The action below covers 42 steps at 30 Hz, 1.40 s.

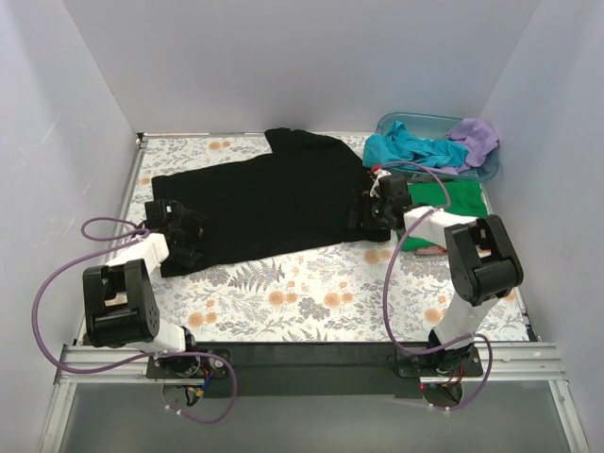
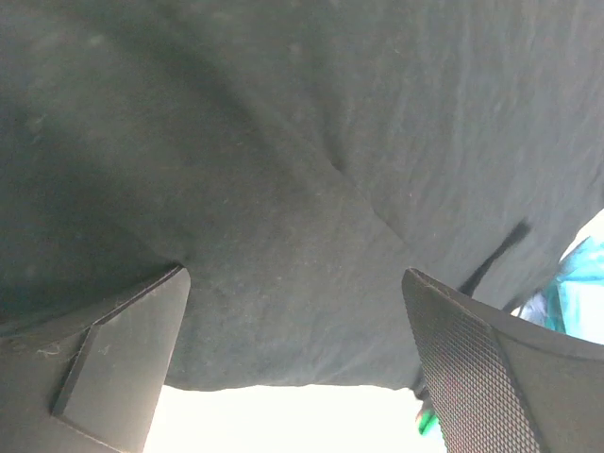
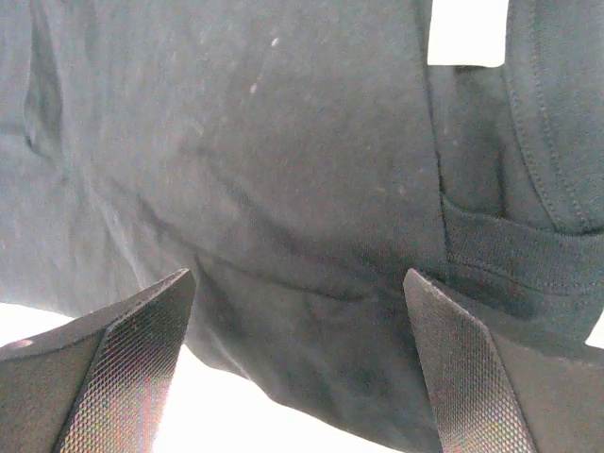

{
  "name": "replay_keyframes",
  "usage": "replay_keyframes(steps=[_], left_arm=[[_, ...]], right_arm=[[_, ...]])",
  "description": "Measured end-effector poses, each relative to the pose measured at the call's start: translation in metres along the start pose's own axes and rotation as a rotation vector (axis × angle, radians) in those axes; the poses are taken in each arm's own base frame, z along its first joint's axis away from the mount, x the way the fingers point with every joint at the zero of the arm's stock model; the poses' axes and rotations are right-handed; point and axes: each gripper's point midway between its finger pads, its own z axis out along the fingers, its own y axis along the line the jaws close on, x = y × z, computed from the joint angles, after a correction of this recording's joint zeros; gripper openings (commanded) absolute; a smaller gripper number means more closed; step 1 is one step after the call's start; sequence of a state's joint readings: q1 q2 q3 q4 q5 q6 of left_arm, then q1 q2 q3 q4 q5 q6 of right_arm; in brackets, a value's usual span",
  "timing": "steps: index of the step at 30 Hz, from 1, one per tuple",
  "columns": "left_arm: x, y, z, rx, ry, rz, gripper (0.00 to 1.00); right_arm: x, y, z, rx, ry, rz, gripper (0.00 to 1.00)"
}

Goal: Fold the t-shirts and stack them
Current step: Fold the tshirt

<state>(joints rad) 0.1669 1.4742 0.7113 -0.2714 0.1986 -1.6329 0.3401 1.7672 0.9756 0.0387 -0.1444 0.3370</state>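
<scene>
Reading from the left: the left tool sits at the left end of the black t-shirt, low over the bench; its wrist view shows both fingers spread wide, with black cloth filling the gap and nothing pinched.

The black t-shirt lies folded in half lengthwise across the middle of the bench; its long axis runs left to right, tilted so that the left end is nearer the arm bases and the right end farther back; one sleeve projects toward the far wall.

The right tool sits at the right end of the same garment; its fingers are likewise spread, with a ribbed band, apparently the collar, just beyond the right finger; no cloth is clamped.

Each tool is thus stationed at its own end of the long axis, with the garment between them; each arm is nearer its own end.

Judgement: the coming move is a paired grasp at both ends, with the fold line along the long axis; uneven closing would probably skew the cloth.

Right of the right tool lies the green t-shirt, flat on the bench and partly hidden by the right arm; behind it the tub holds the teal t-shirt and the lilac t-shirt, both bunched.
</scene>
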Motion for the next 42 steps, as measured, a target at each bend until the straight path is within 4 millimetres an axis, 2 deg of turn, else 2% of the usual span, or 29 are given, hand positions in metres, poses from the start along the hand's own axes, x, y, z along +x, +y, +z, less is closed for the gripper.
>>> replay_keyframes(steps=[2, 6, 10, 15, 23, 27, 30, 34, 38, 42], left_arm=[[-0.001, 0.004, -0.002, -0.002, -0.023, -0.007, 0.98], [-0.002, 0.018, -0.011, -0.051, -0.085, -0.045, 0.98], [-0.003, 0.046, -0.027, -0.156, -0.154, -0.112, 0.98], [0.0, 0.08, -0.045, -0.274, -0.222, -0.183, 0.98], [0.004, 0.095, -0.054, -0.343, -0.232, -0.205, 0.98], [0.007, 0.102, -0.064, -0.387, -0.223, -0.182, 0.98], [-0.002, 0.088, -0.075, -0.359, -0.248, -0.161, 0.98], [-0.027, 0.048, -0.091, -0.272, -0.298, -0.126, 0.98], [-0.056, 0.005, -0.095, -0.222, -0.328, -0.088, 0.98], [-0.092, -0.033, -0.075, -0.224, -0.32, -0.054, 0.98]], right_arm=[[0.013, -0.001, -0.011, -0.001, -0.004, 0.001, 0.98], [0.057, -0.001, -0.046, -0.012, -0.003, 0.022, 0.98], [0.097, 0.01, -0.076, -0.052, -0.006, 0.03, 0.98], [0.131, 0.02, -0.102, -0.106, -0.021, 0.05, 0.98], [0.153, 0.017, -0.128, -0.104, -0.008, 0.101, 0.98], [0.156, 0.016, -0.135, -0.091, 0.005, 0.098, 0.98], [0.143, 0.019, -0.141, -0.077, 0.01, 0.076, 0.98], [0.09, 0.039, -0.148, -0.081, -0.038, 0.002, 0.99], [0.01, 0.067, -0.143, -0.078, -0.119, -0.095, 0.98], [-0.069, 0.087, -0.117, -0.044, -0.19, -0.192, 0.98]])
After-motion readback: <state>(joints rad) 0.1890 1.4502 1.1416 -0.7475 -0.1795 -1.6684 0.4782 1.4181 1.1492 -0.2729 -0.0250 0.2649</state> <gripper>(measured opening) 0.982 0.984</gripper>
